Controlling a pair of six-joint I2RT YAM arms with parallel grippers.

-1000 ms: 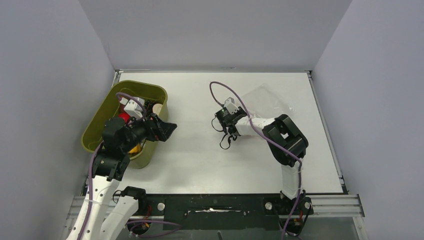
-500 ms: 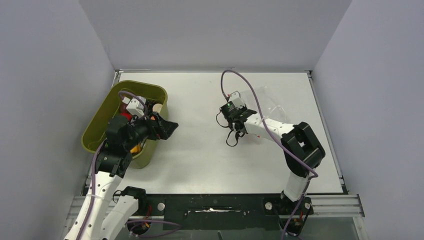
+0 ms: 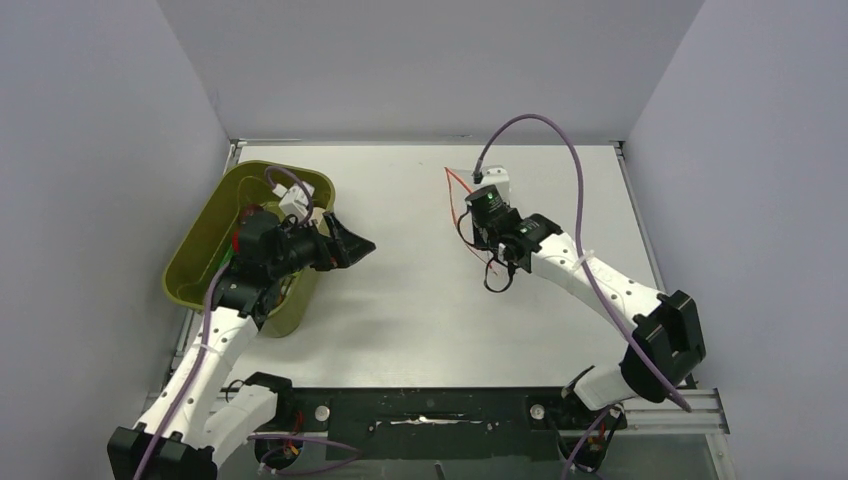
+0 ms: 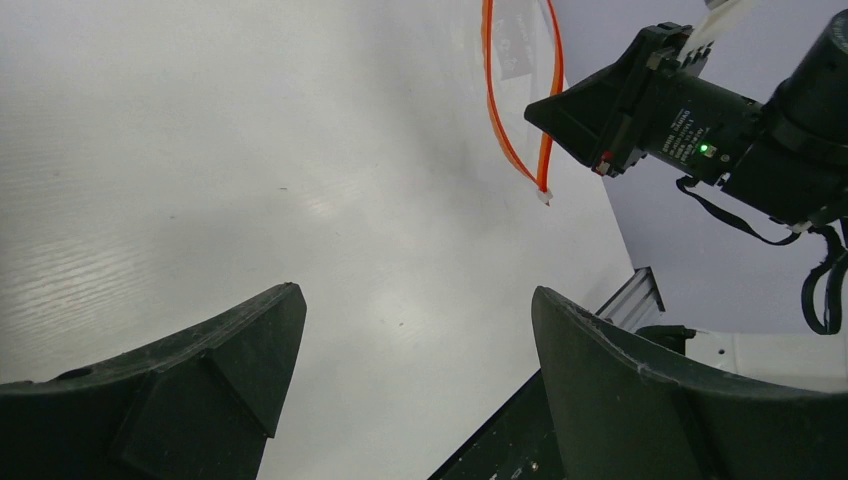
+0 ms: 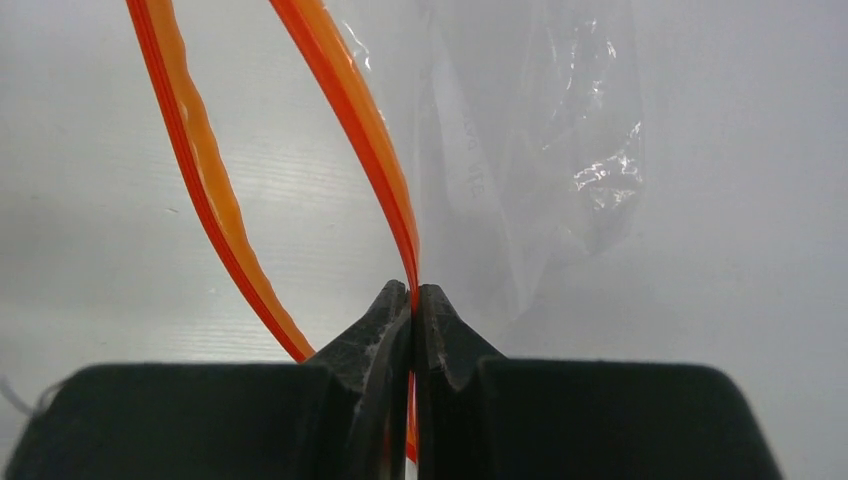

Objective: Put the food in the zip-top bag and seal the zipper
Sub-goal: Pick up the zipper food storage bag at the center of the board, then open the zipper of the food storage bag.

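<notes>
**A:** From above, where does everything sit against that olive-green plastic tub (image 3: 195, 252)?

**B:** The small toy fruits and vegetables (image 3: 237, 241) lie inside it, mostly hidden under the left arm. The left gripper (image 3: 352, 243) pokes out just past the tub's right rim, pointing away from it. Well to the tub's right, the right gripper (image 3: 474, 216) holds up the thin orange-red zipper strip (image 3: 458, 184). Its long axis runs roughly front to back.

**A:** And the left wrist camera?

**B:** Its fingers (image 4: 200, 380) stand wide apart with nothing between them. The strip hangs as a narrow loop ahead of them, up and to the right, not touching them.

**A:** The right wrist?

**B:** The pads (image 5: 385, 330) are pressed tight on one lip of the strip. The other lip bows off to the left, so the mouth gapes. The small clear plastic zip-top bag (image 5: 560, 130) trails beyond the pinch.

**A:** Which arm feeds it, then?

**B:** The left, I'd say. It's beside the tub and free.

**A:** What has changed over the last second?

**B:** The right arm has risen and lifted the mouth open. The left gripper has swung out past the rim.
</notes>
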